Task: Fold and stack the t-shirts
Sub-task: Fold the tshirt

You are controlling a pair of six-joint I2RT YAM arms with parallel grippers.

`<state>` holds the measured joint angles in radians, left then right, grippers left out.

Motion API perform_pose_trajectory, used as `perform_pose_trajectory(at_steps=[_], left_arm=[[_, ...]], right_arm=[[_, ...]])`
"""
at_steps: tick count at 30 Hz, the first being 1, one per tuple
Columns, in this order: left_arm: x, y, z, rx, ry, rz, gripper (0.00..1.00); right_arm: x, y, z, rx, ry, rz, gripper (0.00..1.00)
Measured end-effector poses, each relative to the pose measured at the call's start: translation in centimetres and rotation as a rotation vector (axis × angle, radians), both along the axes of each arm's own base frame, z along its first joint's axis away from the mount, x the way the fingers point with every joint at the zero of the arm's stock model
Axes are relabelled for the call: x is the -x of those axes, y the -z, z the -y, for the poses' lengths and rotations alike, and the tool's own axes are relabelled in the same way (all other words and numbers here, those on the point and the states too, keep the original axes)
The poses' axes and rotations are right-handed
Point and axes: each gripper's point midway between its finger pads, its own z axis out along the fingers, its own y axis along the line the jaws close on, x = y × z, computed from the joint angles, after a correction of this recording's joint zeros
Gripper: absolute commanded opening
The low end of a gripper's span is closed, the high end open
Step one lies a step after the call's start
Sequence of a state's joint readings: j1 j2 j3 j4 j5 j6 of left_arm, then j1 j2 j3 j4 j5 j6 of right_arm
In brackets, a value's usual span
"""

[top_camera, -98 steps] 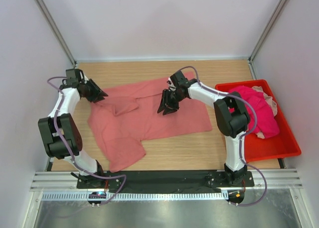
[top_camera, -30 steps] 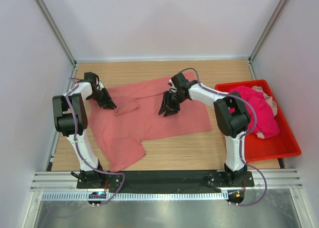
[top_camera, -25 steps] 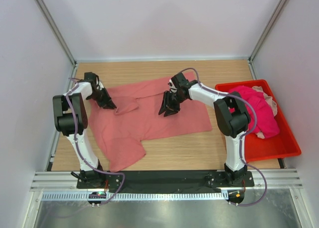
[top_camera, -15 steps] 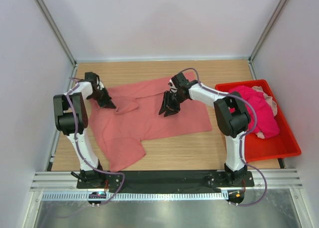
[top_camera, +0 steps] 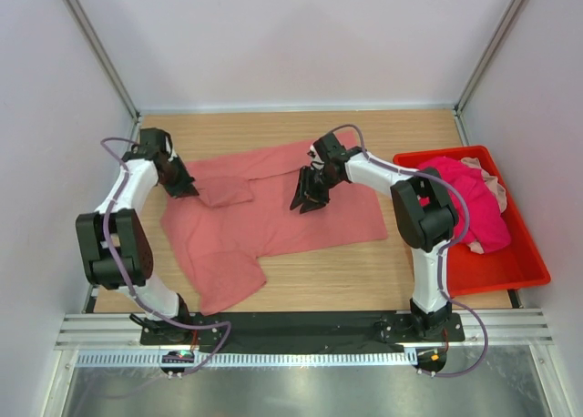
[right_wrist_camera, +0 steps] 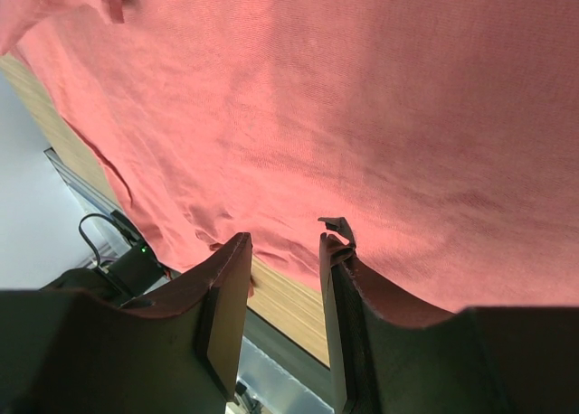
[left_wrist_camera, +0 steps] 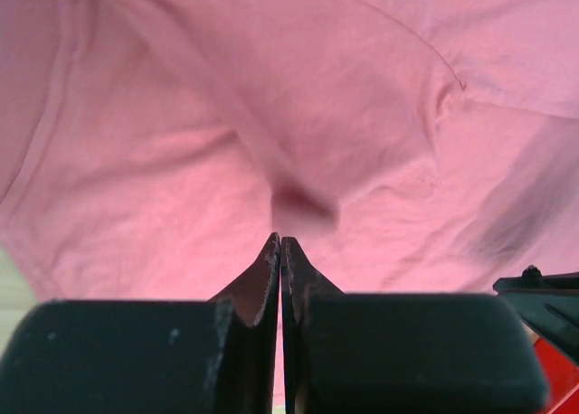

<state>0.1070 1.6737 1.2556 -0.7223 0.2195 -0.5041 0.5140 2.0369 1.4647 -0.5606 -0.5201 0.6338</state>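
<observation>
A large salmon-pink t-shirt lies spread on the wooden table, with a sleeve flap folded over near its upper left. My left gripper is at the shirt's upper-left edge. In the left wrist view that gripper is shut, its tips just over the pink cloth, and no cloth shows between them. My right gripper hovers over the middle of the shirt. Its jaws stand open in the right wrist view, with nothing between them. A magenta t-shirt lies bunched in the bin.
A red plastic bin stands at the right edge of the table and holds the magenta shirt and some pale pink cloth. White walls enclose the table on three sides. A black rail with the arm bases runs along the near edge.
My left gripper has shut and shifted a little left and back, and the left arm's elbow has swung out to the left. The right arm has not moved.
</observation>
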Motion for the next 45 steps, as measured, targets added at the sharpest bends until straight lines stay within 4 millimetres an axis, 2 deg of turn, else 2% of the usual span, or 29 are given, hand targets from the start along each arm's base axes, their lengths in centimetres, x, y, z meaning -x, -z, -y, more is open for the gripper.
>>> perform_pose_trajectory(at_steps=[3, 8, 12, 16, 17, 18, 20, 21, 22, 23, 24, 28, 29, 31, 33, 38, 45], left_arm=[[1.3, -0.6, -0.3, -0.019, -0.034, 0.001, 0.0], [4.6, 1.6, -0.5, -0.031, -0.095, -0.103, 0.0], [7.6, 3.4, 0.0, -0.008, -0.157, -0.192, 0.0], [9.4, 4.1, 0.3, 0.005, -0.198, -0.228, 0.0], [9.5, 4.0, 0.3, 0.006, -0.204, -0.223, 0.0], [9.3, 3.7, 0.3, 0.01, -0.207, -0.209, 0.03], [8.5, 3.1, 0.3, 0.011, -0.197, -0.169, 0.19], [8.0, 2.8, 0.2, 0.01, -0.185, -0.147, 0.34], [7.5, 2.6, 0.2, 0.012, -0.178, -0.133, 0.44], [6.9, 2.3, 0.1, 0.011, -0.164, -0.119, 0.62], [6.1, 2.0, -0.1, 0.006, -0.156, -0.101, 0.73], [3.6, 1.4, -1.2, -0.008, -0.148, -0.054, 0.72], [3.1, 1.4, -1.6, -0.014, -0.142, -0.049, 0.69], [2.3, 1.7, -2.1, -0.023, -0.126, -0.046, 0.55], [1.7, 2.1, -2.2, -0.022, -0.09, -0.038, 0.49], [0.7, 3.1, -1.5, 0.007, 0.003, -0.01, 0.48], [-1.1, 3.6, -0.9, 0.028, 0.101, 0.062, 0.5]], right_arm=[[-0.3, -0.4, -0.2, -0.008, -0.002, 0.007, 0.43], [-2.8, -1.9, -2.1, -0.049, -0.008, 0.067, 0.43], [-4.6, -2.7, -5.1, -0.115, -0.019, 0.104, 0.44], [-4.5, -2.0, -8.4, -0.155, -0.064, 0.109, 0.47], [-4.3, -1.7, -9.1, -0.162, -0.077, 0.108, 0.52], [-4.3, -1.4, -9.8, -0.169, -0.083, 0.106, 0.54], [-3.8, -0.7, -10.8, -0.18, -0.1, 0.102, 0.58], [-3.5, -0.5, -11.1, -0.182, -0.105, 0.098, 0.59], [-3.4, -0.3, -11.4, -0.185, -0.107, 0.095, 0.59], [-3.4, -0.1, -11.6, -0.19, -0.101, 0.088, 0.59], [-3.6, -0.1, -11.8, -0.195, -0.095, 0.088, 0.59], [-4.7, 0.3, -12.1, -0.213, -0.061, 0.085, 0.58], [-4.8, 0.6, -12.2, -0.214, -0.054, 0.081, 0.57], [-5.0, 1.0, -12.1, -0.215, -0.044, 0.074, 0.57], [-5.3, 1.5, -12.2, -0.215, -0.036, 0.07, 0.56], [-5.5, 1.9, -12.3, -0.219, -0.029, 0.064, 0.54], [-5.8, 1.4, -12.7, -0.236, -0.033, 0.074, 0.52]])
